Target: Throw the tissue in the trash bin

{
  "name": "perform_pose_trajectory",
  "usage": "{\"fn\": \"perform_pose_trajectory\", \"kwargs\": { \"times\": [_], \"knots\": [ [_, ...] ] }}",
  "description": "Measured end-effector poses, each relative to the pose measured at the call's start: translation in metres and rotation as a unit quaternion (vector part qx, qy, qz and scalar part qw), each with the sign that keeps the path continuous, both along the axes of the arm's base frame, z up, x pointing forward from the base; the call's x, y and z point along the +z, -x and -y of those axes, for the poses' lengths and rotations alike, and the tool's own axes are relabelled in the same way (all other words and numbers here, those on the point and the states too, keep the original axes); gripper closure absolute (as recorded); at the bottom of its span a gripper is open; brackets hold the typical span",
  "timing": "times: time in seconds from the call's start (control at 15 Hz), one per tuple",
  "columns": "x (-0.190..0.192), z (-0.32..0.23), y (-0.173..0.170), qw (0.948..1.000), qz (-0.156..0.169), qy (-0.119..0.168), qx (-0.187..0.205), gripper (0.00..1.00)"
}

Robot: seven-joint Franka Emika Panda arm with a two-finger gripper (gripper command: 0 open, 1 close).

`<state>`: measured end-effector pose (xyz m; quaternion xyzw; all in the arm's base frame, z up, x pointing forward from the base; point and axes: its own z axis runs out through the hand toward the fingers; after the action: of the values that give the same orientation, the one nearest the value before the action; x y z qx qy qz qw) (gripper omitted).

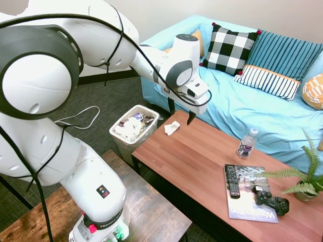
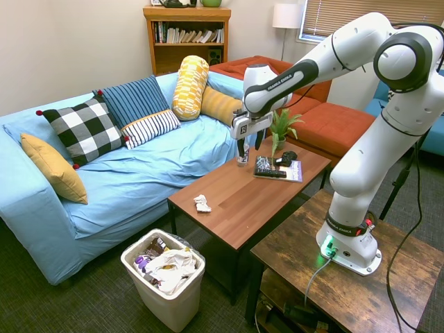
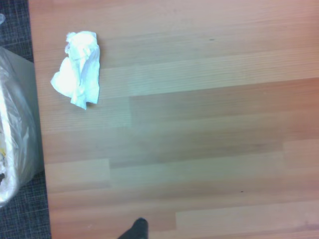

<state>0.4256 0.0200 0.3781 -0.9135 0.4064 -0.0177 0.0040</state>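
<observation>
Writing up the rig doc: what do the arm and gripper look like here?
White Franka arm with glossy rounded links and grey joint caps; dark "FRANKA EMIKA" lettering on the forearm. Black cables run along the links, tied on. White gripper with two dark fingers. Small coloured symbols on the lower link, a green light at the base.

"FRANKA EMIKA" is printed on the arm (image 2: 291,78); the magazine (image 1: 246,193) title reads "Washington".

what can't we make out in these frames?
- Trash bin: wrist view's edge cuts it off, leaving only a blurred sliver.
- Trash bin depth: the litter on top hides it in both exterior views.
- Water bottle label: too small to read.
- Magazine cover: partly under the remote and game controller.
</observation>
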Motion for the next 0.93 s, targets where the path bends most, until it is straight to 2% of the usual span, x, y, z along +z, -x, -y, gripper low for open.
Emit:
{"fn": "perform_pose_trajectory", "kwargs": {
  "times": [0.4, 0.67, 0.93],
  "knots": [
    [-0.021, -0.014, -0.019, 0.9998, 0.001, -0.012, -0.014, 0.00],
    [-0.056, -0.069, -0.049, 0.9995, -0.015, -0.015, -0.024, 0.00],
    [-0.110, -0.111, -0.093, 0.9986, -0.022, 0.004, -0.049, 0.00]
  ]
}}
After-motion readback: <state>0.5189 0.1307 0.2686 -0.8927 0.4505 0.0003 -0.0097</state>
